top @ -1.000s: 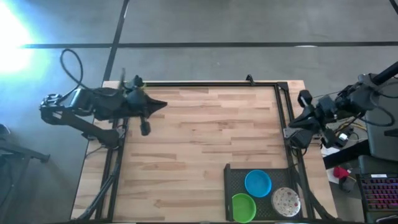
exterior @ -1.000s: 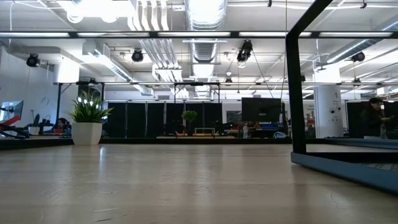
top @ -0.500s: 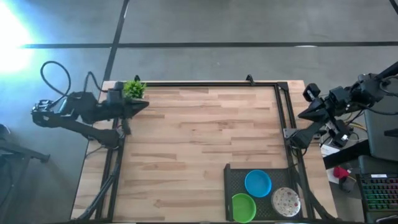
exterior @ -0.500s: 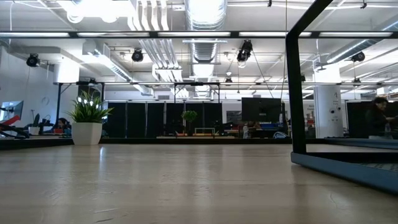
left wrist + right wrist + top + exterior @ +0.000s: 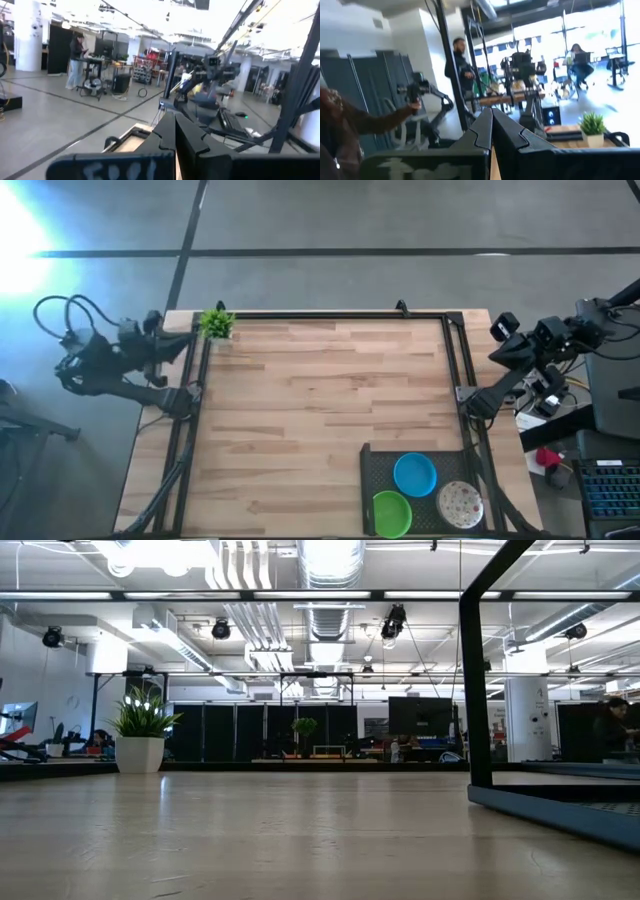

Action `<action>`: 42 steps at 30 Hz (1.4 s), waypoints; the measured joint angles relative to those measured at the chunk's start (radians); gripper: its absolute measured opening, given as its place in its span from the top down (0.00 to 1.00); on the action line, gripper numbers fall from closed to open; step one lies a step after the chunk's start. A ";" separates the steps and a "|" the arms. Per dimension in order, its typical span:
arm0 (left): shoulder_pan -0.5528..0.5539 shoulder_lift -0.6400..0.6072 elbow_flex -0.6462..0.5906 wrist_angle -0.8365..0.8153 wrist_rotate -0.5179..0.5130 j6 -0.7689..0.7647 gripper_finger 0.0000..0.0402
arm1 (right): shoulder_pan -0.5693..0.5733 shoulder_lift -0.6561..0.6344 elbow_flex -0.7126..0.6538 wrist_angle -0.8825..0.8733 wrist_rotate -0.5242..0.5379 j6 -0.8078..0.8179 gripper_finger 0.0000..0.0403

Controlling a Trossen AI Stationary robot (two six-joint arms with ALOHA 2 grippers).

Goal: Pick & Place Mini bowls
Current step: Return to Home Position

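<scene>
Three mini bowls sit in a black tray (image 5: 375,462) at the table's near right: a blue one (image 5: 414,473), a green one (image 5: 391,513) and a white speckled one (image 5: 460,503). My left gripper (image 5: 186,341) hangs shut with its fingertips over the table's far left corner, pointing about level; its closed fingers show in the left wrist view (image 5: 175,131). My right gripper (image 5: 496,352) is shut beyond the table's right edge, far from the tray; its closed fingers show in the right wrist view (image 5: 491,126). Neither gripper holds anything.
A small potted plant (image 5: 214,324) stands at the far left corner, close to my left gripper. A black frame (image 5: 330,315) runs along the table's far edge and sides, with a post (image 5: 478,690) in the low view. People stand in the room beyond.
My left gripper has drawn back from over the table's far left part toward the left edge, sinking and levelling out. My right gripper has pulled a little farther off the right edge. Both have stayed shut. The bowls have not moved.
</scene>
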 joint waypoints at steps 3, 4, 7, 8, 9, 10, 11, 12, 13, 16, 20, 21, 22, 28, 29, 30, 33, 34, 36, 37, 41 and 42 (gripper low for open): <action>0.000 -0.063 -0.019 0.010 0.001 0.006 1.00 | 0.000 -0.054 -0.049 0.057 0.001 -0.022 0.98; 0.000 -0.085 -0.023 0.012 -0.001 0.010 1.00 | 0.000 -0.072 -0.065 0.070 0.002 -0.026 0.98; 0.000 -0.132 -0.035 0.010 0.000 0.029 1.00 | 0.000 -0.123 -0.106 0.099 0.005 -0.028 0.98; 0.000 -0.144 -0.038 0.005 0.000 0.030 1.00 | 0.000 -0.138 -0.117 0.101 0.012 -0.025 0.98; 0.000 -0.156 -0.038 0.009 0.000 0.032 1.00 | 0.000 -0.153 -0.128 0.101 0.024 -0.018 0.98; 0.000 -0.168 -0.038 0.011 0.000 0.039 1.00 | 0.000 -0.165 -0.138 0.101 0.030 -0.015 0.98; 0.000 -0.180 -0.037 0.012 -0.001 0.051 1.00 | 0.000 -0.178 -0.147 0.102 0.037 -0.013 0.98; 0.000 -0.190 -0.036 0.014 -0.001 0.063 1.00 | 0.000 -0.190 -0.155 0.102 0.048 -0.013 0.98; 0.000 -0.199 -0.036 0.016 -0.001 0.076 1.00 | 0.000 -0.203 -0.164 0.103 0.051 -0.012 0.98; 0.000 -0.225 -0.037 0.011 0.000 0.108 1.00 | 0.000 -0.239 -0.188 0.108 0.052 -0.013 0.98; 0.000 -0.264 -0.035 0.019 -0.001 0.134 1.00 | 0.000 -0.282 -0.214 0.113 0.054 -0.014 0.98; 0.000 -0.272 -0.036 0.010 0.000 0.140 1.00 | 0.000 -0.283 -0.219 0.112 0.069 -0.014 0.98; 0.000 -0.281 -0.037 0.007 0.000 0.148 1.00 | 0.000 -0.283 -0.219 0.112 0.091 -0.017 0.98; 0.000 -0.286 -0.032 0.011 -0.002 0.187 1.00 | -0.002 -0.283 -0.220 0.112 0.106 -0.057 0.98; 0.000 -0.286 -0.032 0.011 -0.003 0.193 1.00 | -0.002 -0.283 -0.220 0.112 0.104 -0.059 0.98; 0.000 -0.286 -0.032 0.010 -0.003 0.200 1.00 | -0.002 -0.283 -0.220 0.112 0.104 -0.059 0.98; 0.000 -0.288 -0.032 0.009 -0.003 0.206 1.00 | -0.002 -0.283 -0.220 0.113 0.104 -0.063 0.98; 0.000 -0.288 -0.032 0.007 -0.003 0.208 1.00 | -0.002 -0.282 -0.223 0.113 0.104 -0.069 0.98; 0.000 -0.288 -0.037 0.002 -0.003 0.215 1.00 | -0.003 -0.282 -0.233 0.116 0.103 -0.083 0.98; 0.000 -0.288 -0.045 0.007 -0.004 0.220 1.00 | -0.003 -0.282 -0.241 0.123 0.103 -0.090 0.98; 0.000 -0.288 -0.085 0.010 -0.004 0.224 1.00 | -0.003 -0.283 -0.291 0.183 0.102 -0.143 0.98; 0.000 -0.288 -0.097 0.013 -0.004 0.224 1.00 | -0.003 -0.283 -0.302 0.192 0.102 -0.150 0.98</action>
